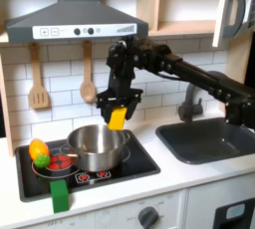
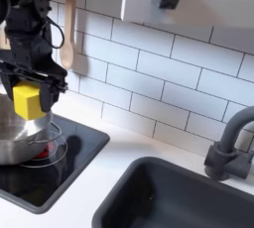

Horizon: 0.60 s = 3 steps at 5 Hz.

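My gripper point(image 1: 119, 109) point(image 2: 28, 91) is shut on a yellow block point(image 1: 118, 117) point(image 2: 27, 101) and holds it in the air above the right rim of a steel pot point(image 1: 97, 145) point(image 2: 18, 136). The pot stands on the black toy stove point(image 1: 129, 161) point(image 2: 69, 158). The black arm reaches in from the first exterior view's right, across the tiled wall. In the second exterior view the block hangs just above the pot's opening.
A yellow-and-orange toy fruit point(image 1: 39, 152) and a green piece point(image 1: 62, 160) lie on the stove left of the pot; a green block point(image 1: 61, 194) stands at the counter's front. Wooden utensils point(image 1: 38, 78) hang on the wall. A sink point(image 1: 211, 138) point(image 2: 169, 197) with faucet point(image 1: 189, 102) point(image 2: 231, 143) lies right.
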Motion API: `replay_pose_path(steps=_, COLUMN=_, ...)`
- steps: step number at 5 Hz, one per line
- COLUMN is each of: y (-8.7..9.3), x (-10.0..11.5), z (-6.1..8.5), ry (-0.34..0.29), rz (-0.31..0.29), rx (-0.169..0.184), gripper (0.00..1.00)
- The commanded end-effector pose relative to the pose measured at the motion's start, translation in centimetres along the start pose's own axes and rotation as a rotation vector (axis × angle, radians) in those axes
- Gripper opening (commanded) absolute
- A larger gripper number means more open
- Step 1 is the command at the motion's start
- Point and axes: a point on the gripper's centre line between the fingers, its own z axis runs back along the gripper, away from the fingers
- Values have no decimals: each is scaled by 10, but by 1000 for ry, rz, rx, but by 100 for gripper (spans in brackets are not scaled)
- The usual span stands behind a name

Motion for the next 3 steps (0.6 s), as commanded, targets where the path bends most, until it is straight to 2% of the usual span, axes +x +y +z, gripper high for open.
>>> replay_pose_path(steps=1, y=18, x=3, z=-15, ry=19, rz=11, rx=7, gripper=0)
replay_pose_path(steps=2, y=21, x=7, z=-19, ry=22, rz=5, rx=11, gripper=0)
replay_pose_path(steps=3, y=23, x=8, z=-24, ry=45, rz=7, rx=11, gripper=100)
